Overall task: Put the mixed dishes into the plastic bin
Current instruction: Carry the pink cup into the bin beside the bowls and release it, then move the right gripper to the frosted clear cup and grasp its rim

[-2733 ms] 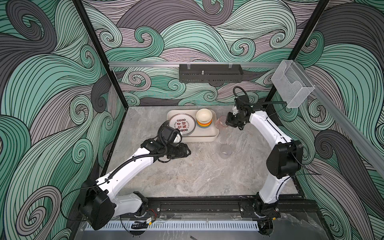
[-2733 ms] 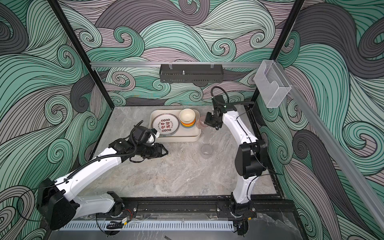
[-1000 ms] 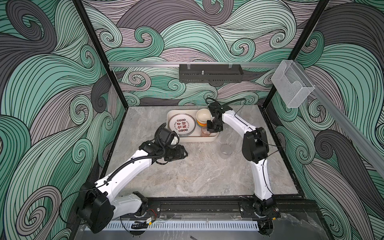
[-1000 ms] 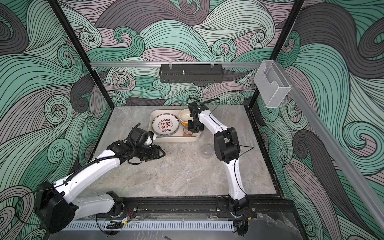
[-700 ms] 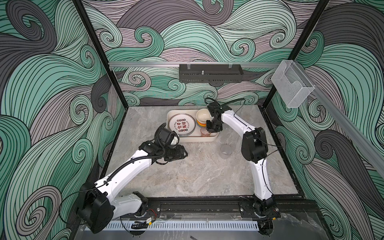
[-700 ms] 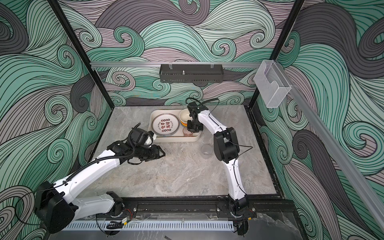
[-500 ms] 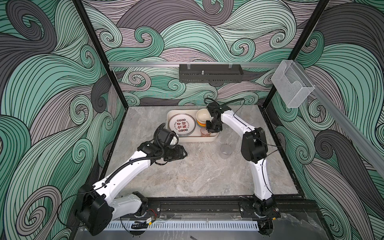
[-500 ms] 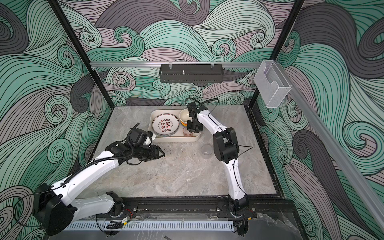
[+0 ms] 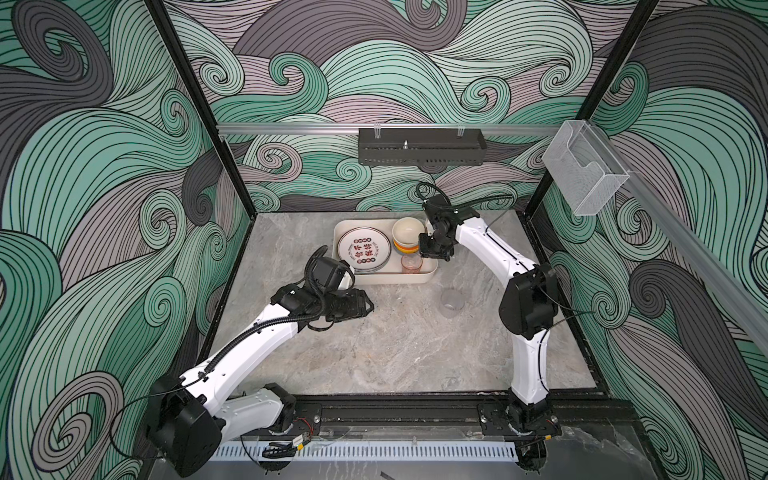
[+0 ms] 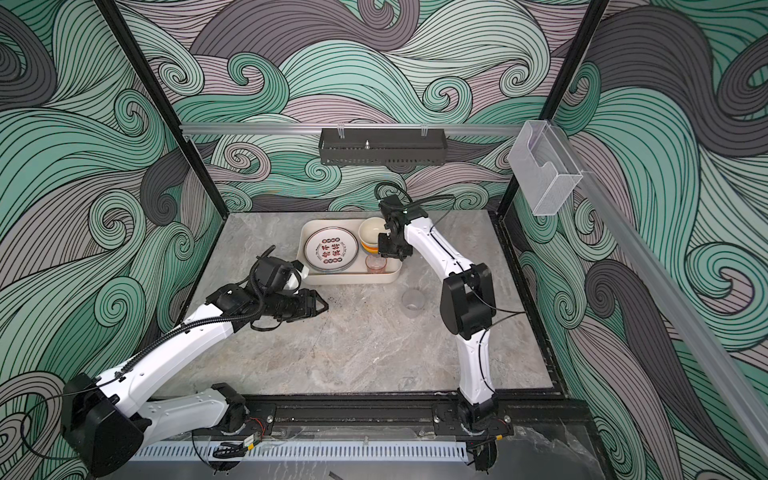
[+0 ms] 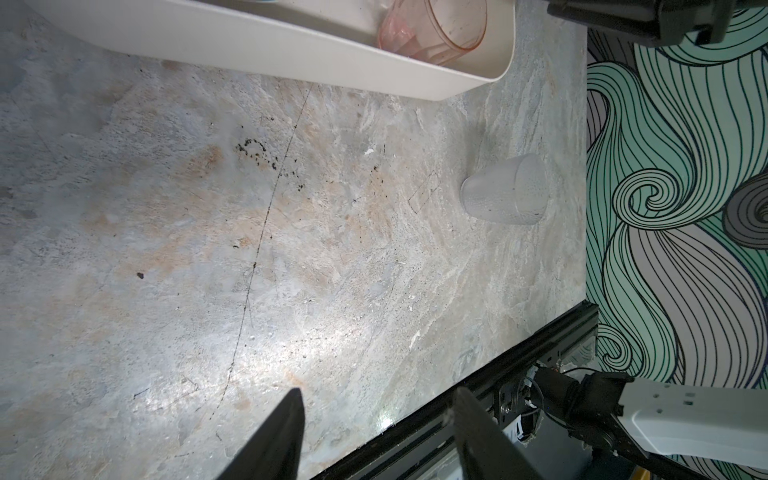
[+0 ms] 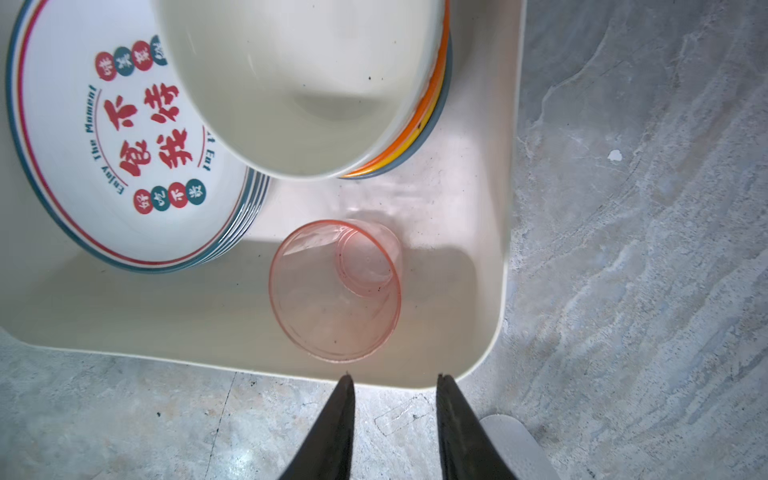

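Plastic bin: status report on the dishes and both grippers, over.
Open and empty: left gripper over table, right gripper above plastic bin rim. In bin: plates, stacked bowls, pink cup. Outstanding: clear cup on table, nothing blocking it.

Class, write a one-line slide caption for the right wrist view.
Open right gripper hovers by a pink cup in the bin, beside stacked plates and bowls.

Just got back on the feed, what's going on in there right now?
The plastic bin already holds a stack of plates, a stack of bowls and a pink translucent cup. The right gripper hangs just above that cup, jaws apart, holding nothing. The left gripper hovers open and empty over the table. One frosted cup sits on the table outside the bin.
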{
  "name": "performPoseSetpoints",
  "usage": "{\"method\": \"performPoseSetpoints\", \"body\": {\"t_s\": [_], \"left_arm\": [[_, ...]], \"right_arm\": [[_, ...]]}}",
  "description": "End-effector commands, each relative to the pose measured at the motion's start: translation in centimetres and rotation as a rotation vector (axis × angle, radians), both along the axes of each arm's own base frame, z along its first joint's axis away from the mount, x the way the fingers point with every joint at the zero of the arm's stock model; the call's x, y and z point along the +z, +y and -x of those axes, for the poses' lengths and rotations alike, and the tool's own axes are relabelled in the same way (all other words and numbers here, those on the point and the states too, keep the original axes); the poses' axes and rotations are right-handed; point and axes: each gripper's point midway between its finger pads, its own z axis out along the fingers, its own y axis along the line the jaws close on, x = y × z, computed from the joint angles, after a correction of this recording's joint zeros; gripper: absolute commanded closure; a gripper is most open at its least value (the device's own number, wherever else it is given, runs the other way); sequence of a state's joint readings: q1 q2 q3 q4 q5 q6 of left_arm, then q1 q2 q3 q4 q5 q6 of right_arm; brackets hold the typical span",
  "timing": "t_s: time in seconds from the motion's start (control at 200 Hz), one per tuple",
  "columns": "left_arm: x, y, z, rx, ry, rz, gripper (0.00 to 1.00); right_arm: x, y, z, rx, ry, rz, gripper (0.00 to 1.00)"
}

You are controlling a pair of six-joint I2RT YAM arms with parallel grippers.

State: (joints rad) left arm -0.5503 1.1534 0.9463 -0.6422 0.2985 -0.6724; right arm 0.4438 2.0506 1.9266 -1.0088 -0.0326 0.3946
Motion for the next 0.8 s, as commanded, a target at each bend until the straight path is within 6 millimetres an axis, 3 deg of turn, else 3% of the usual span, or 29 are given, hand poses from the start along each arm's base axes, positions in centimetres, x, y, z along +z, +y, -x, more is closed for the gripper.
{"method": "performPoseSetpoints", "body": {"t_s": [0.0, 0.135, 0.41, 0.63, 0.796], "left_arm": [[0.4, 0.4, -0.2, 0.013, -0.016, 0.0, 0.32], [0.5, -0.2, -0.4, -0.017, -0.024, 0.017, 0.25], [0.8, -3.2, -0.1, -0.172, 0.032, 0.097, 0.25], [0.8, -5.1, -0.1, -0.251, 0.054, 0.112, 0.26], [0.4, -6.3, 0.3, -0.3, 0.059, 0.09, 0.27]], "right_arm": [[1.5, -0.5, 1.2, 0.017, -0.025, 0.0, 0.62], [2.1, -0.7, 2.7, 0.027, -0.028, -0.031, 0.6], [2.6, -2.4, 6.6, 0.033, -0.021, -0.054, 0.55], [2.0, -5.9, 10.7, -0.01, -0.007, -0.037, 0.52], [0.0, -9.1, 13.4, -0.093, 0.037, -0.066, 0.51]]}}
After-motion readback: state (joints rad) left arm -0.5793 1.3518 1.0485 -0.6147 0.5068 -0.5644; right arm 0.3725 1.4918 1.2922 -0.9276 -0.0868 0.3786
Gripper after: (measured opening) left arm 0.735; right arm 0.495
